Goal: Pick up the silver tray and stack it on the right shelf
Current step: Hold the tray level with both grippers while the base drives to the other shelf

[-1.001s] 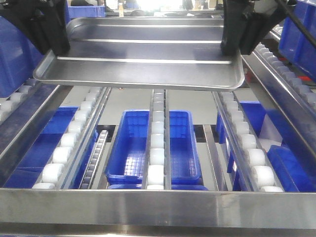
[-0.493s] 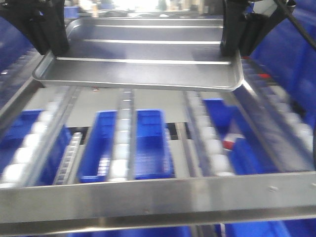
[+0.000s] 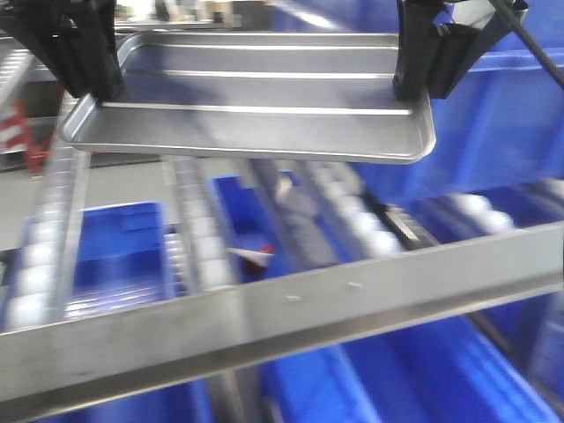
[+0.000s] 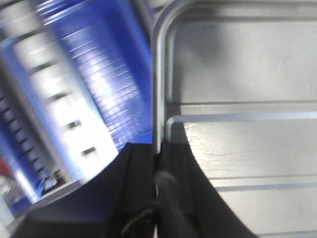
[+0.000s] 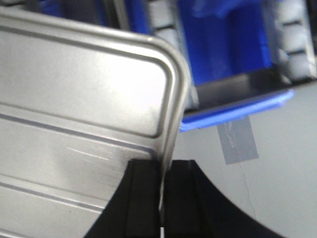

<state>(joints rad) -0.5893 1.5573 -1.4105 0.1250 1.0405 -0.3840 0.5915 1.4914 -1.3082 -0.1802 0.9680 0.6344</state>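
Note:
The silver tray [image 3: 256, 110] hangs level in the air at the top of the front view, its two raised ridges showing. My left gripper [image 3: 88, 88] is shut on its left rim and my right gripper [image 3: 419, 88] is shut on its right rim. In the left wrist view the black fingers [image 4: 143, 168] pinch the tray's rim [image 4: 157, 89]. In the right wrist view the gripper [image 5: 162, 171] pinches the tray's right rim [image 5: 173, 114]. Below the tray lies the shelf with white roller rails [image 3: 198, 238] and a polished front crossbar [image 3: 291, 304] with small screws, seen tilted and blurred.
Blue plastic bins [image 3: 115, 256] sit under the roller rails. A large blue bin wall [image 3: 493, 123] stands at the right. More blue bins [image 3: 423, 379] lie below the crossbar. A red and white object [image 3: 256, 256] lies among the rails. Grey floor with a tape patch [image 5: 237, 141] shows in the right wrist view.
The view has swung right: rails and crossbar slid left and now look tilted. The tray stays held by both grippers in the same place in the picture.

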